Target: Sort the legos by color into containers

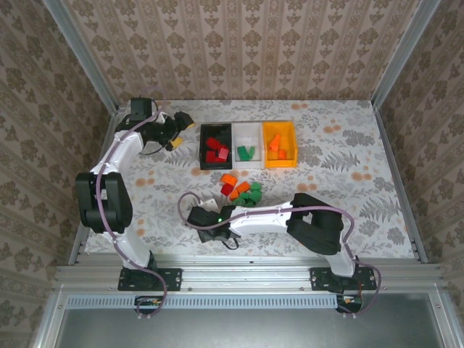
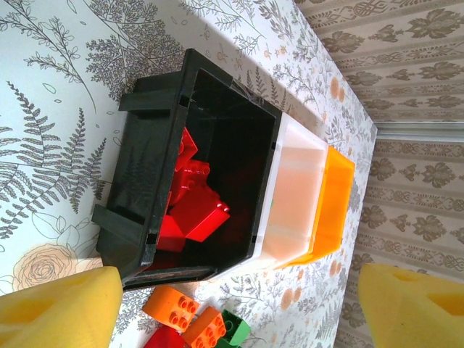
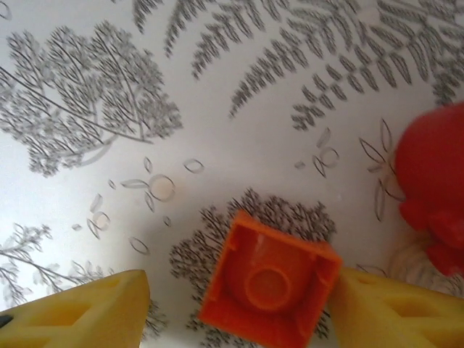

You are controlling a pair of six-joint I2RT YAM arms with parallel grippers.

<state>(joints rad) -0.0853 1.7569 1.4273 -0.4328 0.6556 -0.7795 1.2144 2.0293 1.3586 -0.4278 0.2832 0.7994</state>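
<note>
right gripper [image 3: 239, 290] unclenched around upturned orange lego [image 3: 268, 286], one pad against it; left gripper [image 2: 239, 290] wide, empty, near black container [image 2: 134, 181]

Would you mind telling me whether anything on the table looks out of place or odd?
An orange brick lies upside down, hollow side up, between the fingers of the right gripper and skewed to them. Otherwise nothing stands out: the bins each hold a single colour.

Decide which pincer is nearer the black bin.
Left. The left pincer hovers just left of the black bin; the right pincer sits toward the near edge, around an orange brick.
</note>
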